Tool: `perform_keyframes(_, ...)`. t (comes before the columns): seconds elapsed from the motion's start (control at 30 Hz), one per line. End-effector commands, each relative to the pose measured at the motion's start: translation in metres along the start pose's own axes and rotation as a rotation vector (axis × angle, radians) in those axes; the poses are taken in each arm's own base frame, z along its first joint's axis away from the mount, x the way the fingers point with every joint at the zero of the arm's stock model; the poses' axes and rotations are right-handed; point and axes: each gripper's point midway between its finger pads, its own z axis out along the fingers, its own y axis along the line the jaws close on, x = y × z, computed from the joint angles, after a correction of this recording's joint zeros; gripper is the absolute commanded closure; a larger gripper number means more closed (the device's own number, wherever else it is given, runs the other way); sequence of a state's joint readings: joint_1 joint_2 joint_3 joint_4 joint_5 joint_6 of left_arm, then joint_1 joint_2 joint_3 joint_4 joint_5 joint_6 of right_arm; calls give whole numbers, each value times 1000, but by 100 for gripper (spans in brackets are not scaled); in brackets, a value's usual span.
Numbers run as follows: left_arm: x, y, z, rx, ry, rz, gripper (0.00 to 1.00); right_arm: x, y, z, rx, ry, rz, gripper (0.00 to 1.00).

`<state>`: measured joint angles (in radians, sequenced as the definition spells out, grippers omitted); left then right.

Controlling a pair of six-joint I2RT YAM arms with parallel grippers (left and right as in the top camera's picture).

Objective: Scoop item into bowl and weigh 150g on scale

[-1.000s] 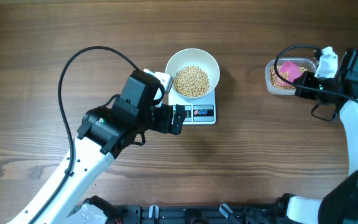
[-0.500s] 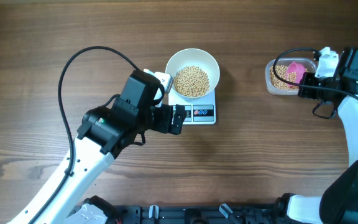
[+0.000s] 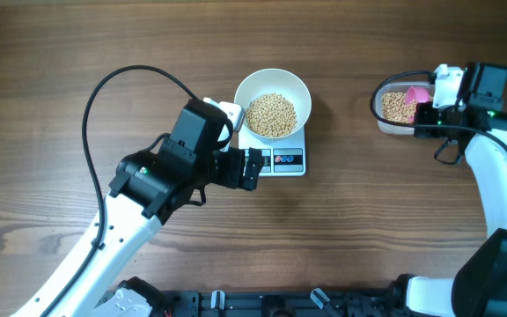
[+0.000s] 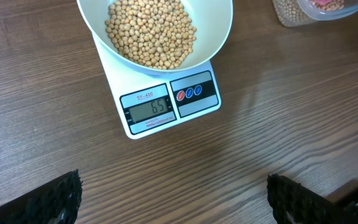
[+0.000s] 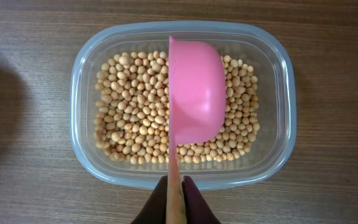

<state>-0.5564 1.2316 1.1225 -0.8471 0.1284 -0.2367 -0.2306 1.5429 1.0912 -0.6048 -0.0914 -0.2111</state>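
The right claw (image 5: 174, 191) was clamped shut on the thin handle of one pink scoop (image 5: 194, 93). The scoop's long axis ran straight out from the claw. Its cup pointed away, rolled partly on its side with the smooth back towards the wrist camera. The cup hung over the right half of one clear plastic tub (image 5: 79, 93). I could not tell whether it touched the beans (image 5: 129, 106) below. The tub's long axis lay crosswise to the handle, and a single shallow layer of beans covered its floor. From overhead, the tub sat at the right end of the bench (image 3: 77, 44), well apart from the scale.

The left claw (image 4: 174, 202) stood wide apart, holding nothing, high over bare bench just in front of the scale (image 4: 138, 130). There was one scale, its long axis running from the claw towards the bowl. Its display faced the claw, beside a dark panel with three small round buttons. The display's first digit was a 6 and the second was unclear. One white bowl (image 4: 222, 31) stood upright on the scale's far end, holding a second heap of beans (image 4: 151, 31).
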Motion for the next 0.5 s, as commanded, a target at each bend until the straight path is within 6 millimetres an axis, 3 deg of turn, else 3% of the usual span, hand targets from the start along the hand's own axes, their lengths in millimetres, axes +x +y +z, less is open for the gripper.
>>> perform_keyframes(0.0, 1, 1, 1, -7, 0, 24, 0, -5, -3, -1, 19, -6, -17, 96)
perform_keyframes(0.33, 1, 1, 1, -7, 0, 24, 0, 0, 6, 5, -38, 14, 29, 96)
perform_keyframes(0.47, 1, 1, 1, -7, 0, 24, 0, 8, 23, 4, -132, 40, 35, 96)
